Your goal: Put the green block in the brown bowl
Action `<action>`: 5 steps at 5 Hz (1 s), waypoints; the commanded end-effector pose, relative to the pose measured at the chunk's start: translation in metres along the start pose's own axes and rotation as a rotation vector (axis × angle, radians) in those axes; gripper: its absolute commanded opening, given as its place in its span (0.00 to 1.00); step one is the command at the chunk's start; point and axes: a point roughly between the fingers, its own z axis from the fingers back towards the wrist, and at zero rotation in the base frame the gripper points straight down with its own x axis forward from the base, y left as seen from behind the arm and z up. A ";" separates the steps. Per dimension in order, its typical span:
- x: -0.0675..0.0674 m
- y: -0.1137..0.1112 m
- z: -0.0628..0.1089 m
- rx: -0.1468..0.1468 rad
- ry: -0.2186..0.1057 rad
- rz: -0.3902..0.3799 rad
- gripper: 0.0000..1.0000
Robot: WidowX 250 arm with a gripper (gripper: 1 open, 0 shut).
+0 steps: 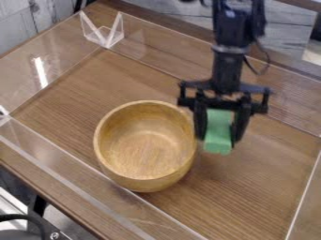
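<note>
Bright green is what jumps out here: the small, elongated, matte green block (220, 132) is pinched between the black fingers of the robot gripper (222, 120), jaws closed narrow on its upper part, and it looks to be hanging clear of the wood-grain tabletop (113, 80) rather than resting on it. The block sits a bit tilted in the grip, lower end poking out below the fingers.

So I'd call this the carry step. The pick is done; the drop isn't. The block is just beside the right-hand rim of the round, light-brown wooden bowl (148, 142), maybe slightly overlapping the rim from this angle, but I wouldn't say it's over the hollow yet.

What the next move needs, as far as I can judge: shift the block sideways toward the bowl's middle with enough height that its low end doesn't clip that thick rim, then open the jaws. Since it's tilted, it may tumble a little on release, so dropping near the centre seems safer than near the wall.

Containers: the bowl is empty, just bare grain inside. There's also a clear plastic barrier (75, 202) running around the table edge, plus a small clear folded stand (103, 30) at the back left, nothing in it that I can make out.
</note>
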 end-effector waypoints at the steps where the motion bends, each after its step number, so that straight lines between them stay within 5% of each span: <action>1: -0.020 0.012 0.044 -0.058 -0.056 -0.085 0.00; 3: -0.051 0.062 0.099 -0.110 -0.091 -0.262 0.00; 5: -0.073 0.062 0.085 -0.090 -0.106 -0.436 0.00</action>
